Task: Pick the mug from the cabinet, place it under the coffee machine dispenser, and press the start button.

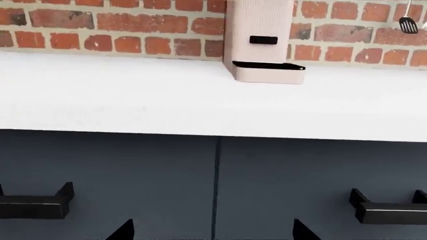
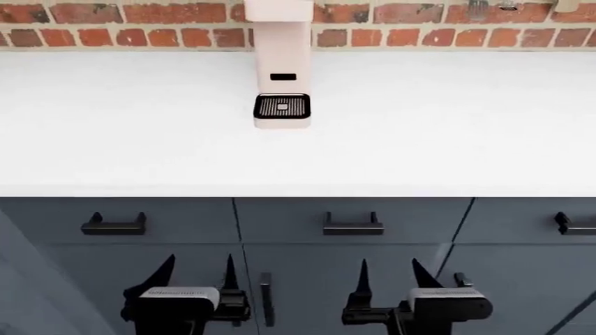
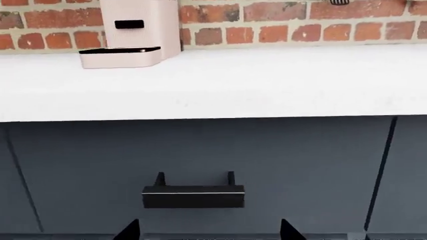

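No brand, label or legible writing shows on any surface. The coffee machine dispenser (image 2: 281, 63) stands upright at the far edge of the white table (image 2: 447, 132), against the red brick wall (image 2: 121, 33). Its black slot (image 2: 282, 77) sits above the black slotted drip tray (image 2: 281, 107), which carries nothing. The mug does not appear in any view.

Below the near table edge runs a row of dark grey drawer fronts (image 2: 400, 223) with black bar handles (image 2: 353, 225) (all fronts appear closed). Cabinet doors (image 2: 317, 286) lie under them.

The left tool (image 2: 197, 276) and the right tool (image 2: 389, 276) hover side by side in front of these doors, both released, fingers spread, grasping nothing. Nothing stands between them and the fronts.

A black slotted spatula (image 1: 408, 21) hangs on the wall, well to the right of the machine.
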You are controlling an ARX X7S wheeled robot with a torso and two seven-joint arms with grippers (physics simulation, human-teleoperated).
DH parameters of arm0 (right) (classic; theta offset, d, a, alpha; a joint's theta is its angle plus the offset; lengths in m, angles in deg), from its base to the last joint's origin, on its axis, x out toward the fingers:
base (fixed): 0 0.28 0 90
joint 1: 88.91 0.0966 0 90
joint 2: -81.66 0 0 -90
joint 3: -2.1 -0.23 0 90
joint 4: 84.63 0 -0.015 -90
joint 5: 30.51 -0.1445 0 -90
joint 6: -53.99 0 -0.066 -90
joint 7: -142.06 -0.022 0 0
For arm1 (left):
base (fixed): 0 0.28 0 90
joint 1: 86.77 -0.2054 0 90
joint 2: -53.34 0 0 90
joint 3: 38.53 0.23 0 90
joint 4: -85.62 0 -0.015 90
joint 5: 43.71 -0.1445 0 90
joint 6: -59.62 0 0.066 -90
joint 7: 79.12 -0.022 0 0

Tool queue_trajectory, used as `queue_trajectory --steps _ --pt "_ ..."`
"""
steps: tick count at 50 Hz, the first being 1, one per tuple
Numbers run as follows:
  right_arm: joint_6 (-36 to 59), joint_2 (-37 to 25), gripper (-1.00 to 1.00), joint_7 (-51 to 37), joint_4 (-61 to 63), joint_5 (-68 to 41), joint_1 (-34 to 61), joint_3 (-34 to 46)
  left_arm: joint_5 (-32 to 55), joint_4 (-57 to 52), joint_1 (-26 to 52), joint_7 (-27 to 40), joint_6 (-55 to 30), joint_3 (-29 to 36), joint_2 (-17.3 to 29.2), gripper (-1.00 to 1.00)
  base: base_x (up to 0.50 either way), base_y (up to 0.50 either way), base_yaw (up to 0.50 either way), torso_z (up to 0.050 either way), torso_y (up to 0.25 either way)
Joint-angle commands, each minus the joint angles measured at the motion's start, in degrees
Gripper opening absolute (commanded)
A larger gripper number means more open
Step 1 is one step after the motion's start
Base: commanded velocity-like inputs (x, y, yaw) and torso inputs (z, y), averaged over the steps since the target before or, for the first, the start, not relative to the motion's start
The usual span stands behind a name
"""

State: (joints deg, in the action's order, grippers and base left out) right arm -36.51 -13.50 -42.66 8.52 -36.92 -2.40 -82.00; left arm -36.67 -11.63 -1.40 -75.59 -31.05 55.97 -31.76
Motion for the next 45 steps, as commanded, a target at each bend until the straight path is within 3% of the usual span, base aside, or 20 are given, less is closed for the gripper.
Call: queue_trajectory --steps 1,45 --pt "0.9 -0.9 1.0 -1.1 0.1 0.1 0.1 1.4 1.1 0.5 -0.2 0.8 0.1 0.7 0.7 1.0 0.0 0.5 0.0 0.0 0.0" --pt "3.8 -3.6 1.0 -3.4 3.2 -0.8 -0.3 4.5 3.0 -2.2 -1.4 3.5 0.4 3.5 3.4 1.0 0.0 0.5 0.0 0.0 0.0"
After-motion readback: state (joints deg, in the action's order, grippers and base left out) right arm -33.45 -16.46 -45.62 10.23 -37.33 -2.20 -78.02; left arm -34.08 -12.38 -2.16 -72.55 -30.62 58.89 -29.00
